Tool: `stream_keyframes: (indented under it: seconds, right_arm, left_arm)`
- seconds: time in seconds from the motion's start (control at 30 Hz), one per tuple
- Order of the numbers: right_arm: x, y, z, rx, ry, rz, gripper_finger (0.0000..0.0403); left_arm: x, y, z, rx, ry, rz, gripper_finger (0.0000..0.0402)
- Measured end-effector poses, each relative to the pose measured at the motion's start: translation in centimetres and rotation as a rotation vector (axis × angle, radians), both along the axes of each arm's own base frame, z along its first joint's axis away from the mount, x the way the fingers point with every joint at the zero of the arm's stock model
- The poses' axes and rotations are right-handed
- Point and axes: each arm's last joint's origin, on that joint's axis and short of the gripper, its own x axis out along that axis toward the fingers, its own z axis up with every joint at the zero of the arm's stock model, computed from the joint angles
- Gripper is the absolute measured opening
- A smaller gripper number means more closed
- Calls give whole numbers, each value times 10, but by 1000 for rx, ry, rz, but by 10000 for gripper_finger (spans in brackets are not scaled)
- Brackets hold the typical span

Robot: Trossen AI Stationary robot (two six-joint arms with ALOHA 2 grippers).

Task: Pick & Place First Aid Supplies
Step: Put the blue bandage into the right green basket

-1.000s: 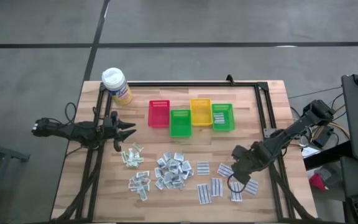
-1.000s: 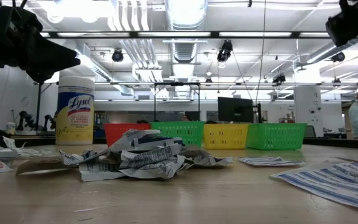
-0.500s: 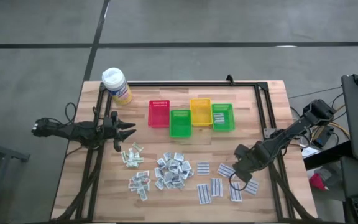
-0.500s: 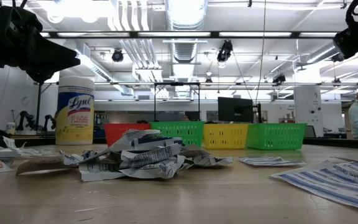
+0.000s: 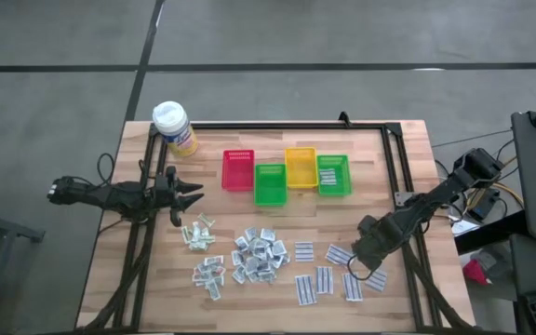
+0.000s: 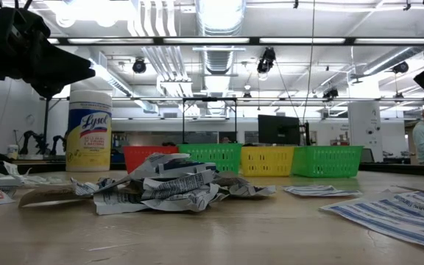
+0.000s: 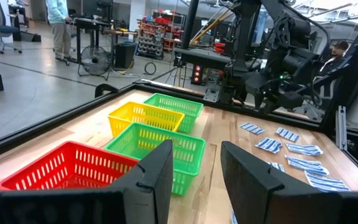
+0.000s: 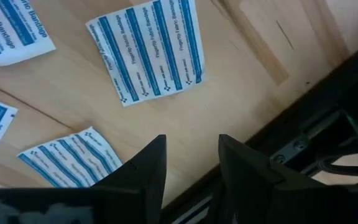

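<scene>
Right gripper (image 5: 359, 267) is hovering low in the lower right of the high view, directly above the blue-striped bandage packets (image 5: 324, 276). Its fingers (image 8: 143, 168) are standing apart with bare wood between them; nothing is gripped. In the right wrist view one packet (image 8: 146, 51) is lying flat near the table's edge rail, a second (image 8: 73, 158) just beside the finger tips. Judgement: the jaws are parted to straddle a flat packet from above, since these lie too thin to take any other way.

Left gripper (image 5: 192, 194) is waiting at the left centre of the high view, level over the table and aiming toward the bins. Its fingers (image 7: 155, 174) are parted and empty.

The supplies are sitting in sorted patches along the lower middle of the high view: pale sachets (image 5: 196, 232) at left, crinkly silver wrappers (image 5: 259, 255) heaped in the centre, striped strips at right. That grouping probably matches one bin per kind.

Bins are lining up in the upper centre: red bin (image 5: 237, 169), green bin (image 5: 269, 183), yellow bin (image 5: 300, 167), and a second green bin (image 5: 333, 175) already holding a few striped packets, so the sorting looks barely begun. A yellow wipes canister (image 5: 173, 127) is standing at the upper-left corner, clear of the work.
</scene>
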Motion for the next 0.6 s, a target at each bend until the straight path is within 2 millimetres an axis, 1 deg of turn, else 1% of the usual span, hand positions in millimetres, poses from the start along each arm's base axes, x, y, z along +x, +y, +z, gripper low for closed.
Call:
stream_keyframes:
  seconds: [0.17,0.37,0.47,0.6]
  right_arm:
    - [1,0,0,1,-5,-12,148]
    - [1,0,-1,-26,-7,-79,147]
    - [1,0,-1,-48,-16,-128,148]
    - [2,0,-1,-71,-13,-240,145]
  left_arm:
    - [0,0,0,0,-1,0,131]
    - [0,0,0,2,-1,1,131]
    - [0,0,0,2,-1,1,131]
    - [0,0,0,2,-1,1,131]
